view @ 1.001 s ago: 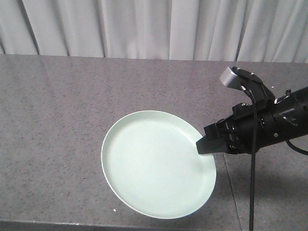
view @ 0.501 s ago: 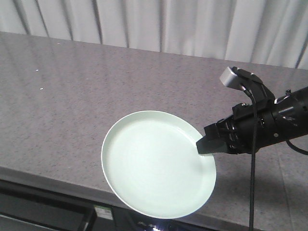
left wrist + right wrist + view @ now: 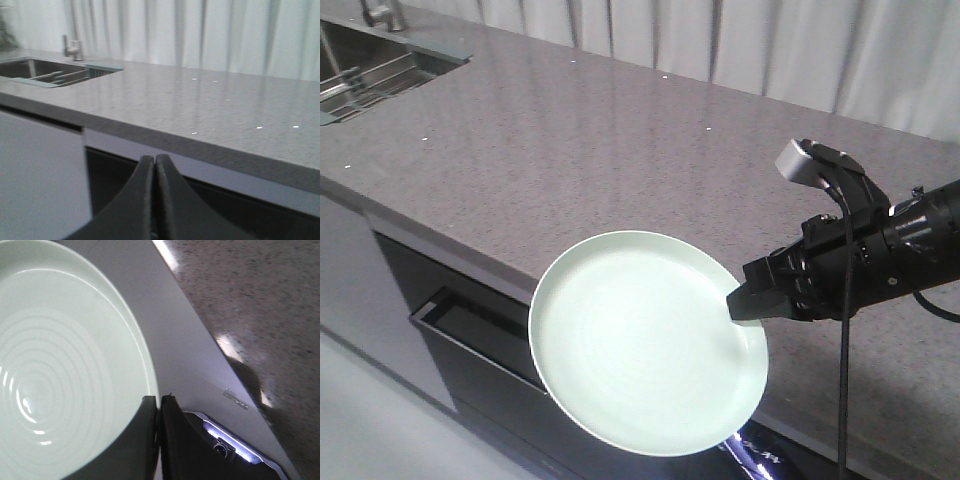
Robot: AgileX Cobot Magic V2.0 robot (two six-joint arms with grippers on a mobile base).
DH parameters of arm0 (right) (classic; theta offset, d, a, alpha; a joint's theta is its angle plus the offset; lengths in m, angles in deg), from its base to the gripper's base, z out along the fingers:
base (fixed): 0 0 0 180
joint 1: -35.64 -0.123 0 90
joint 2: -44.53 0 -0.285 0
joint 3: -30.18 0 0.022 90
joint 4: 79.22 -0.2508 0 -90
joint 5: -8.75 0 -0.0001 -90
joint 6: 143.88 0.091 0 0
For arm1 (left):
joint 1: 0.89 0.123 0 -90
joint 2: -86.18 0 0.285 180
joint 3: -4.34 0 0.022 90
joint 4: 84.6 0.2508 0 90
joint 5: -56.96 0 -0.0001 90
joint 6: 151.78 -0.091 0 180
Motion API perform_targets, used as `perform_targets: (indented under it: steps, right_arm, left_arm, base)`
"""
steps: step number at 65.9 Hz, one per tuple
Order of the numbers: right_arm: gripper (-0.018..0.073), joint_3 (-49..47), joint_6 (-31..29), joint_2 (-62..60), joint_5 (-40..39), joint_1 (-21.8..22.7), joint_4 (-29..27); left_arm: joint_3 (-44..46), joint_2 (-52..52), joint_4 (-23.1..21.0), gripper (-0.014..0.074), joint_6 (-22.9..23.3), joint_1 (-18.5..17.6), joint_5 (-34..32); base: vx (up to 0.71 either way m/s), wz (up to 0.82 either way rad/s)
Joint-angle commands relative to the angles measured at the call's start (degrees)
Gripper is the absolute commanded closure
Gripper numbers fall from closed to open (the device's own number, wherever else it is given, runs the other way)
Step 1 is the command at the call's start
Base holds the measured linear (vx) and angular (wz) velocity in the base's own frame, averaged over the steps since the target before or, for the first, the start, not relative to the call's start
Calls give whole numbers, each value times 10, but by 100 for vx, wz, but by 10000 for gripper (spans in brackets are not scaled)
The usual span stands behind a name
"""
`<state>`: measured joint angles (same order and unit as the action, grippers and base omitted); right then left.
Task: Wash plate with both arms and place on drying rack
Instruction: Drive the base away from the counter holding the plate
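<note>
The plate [image 3: 640, 345] is round, shallow and pale mint green, with a low raised rim and a plain, glossy face. In the right wrist view [image 3: 65, 365] faint concentric rings show in its well, with small bright glints low on the left. It hangs in the air, tilted toward the front camera, out past the front edge of the grey speckled worktop [image 3: 620, 150] and over the dark cabinet fronts below. The right gripper [image 3: 745, 300] is clamped on the plate's right-hand rim, its black fingers pinching the edge [image 3: 157, 402]. The left gripper [image 3: 154, 159] is clenched with its fingertips pressed together and nothing between them, facing the worktop edge. A steel sink [image 3: 370, 70] lies at the worktop's far left, well apart from the plate
</note>
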<state>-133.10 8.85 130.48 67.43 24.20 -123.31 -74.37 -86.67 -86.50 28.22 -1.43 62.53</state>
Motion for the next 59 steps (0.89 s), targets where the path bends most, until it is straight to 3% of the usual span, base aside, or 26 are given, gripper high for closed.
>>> perform_targets:
  steps: [1, 59]
  right_arm:
    - [568, -14, -4, -18, -9, 2, -29]
    - [568, -14, -4, -18, -9, 2, -29]
  left_arm:
    - [14, -9, -1, 603, 7, -4, -42]
    - [14, -9, -1, 603, 7, -4, -42]
  base:
    - [-8, 57]
    - [-6, 48]
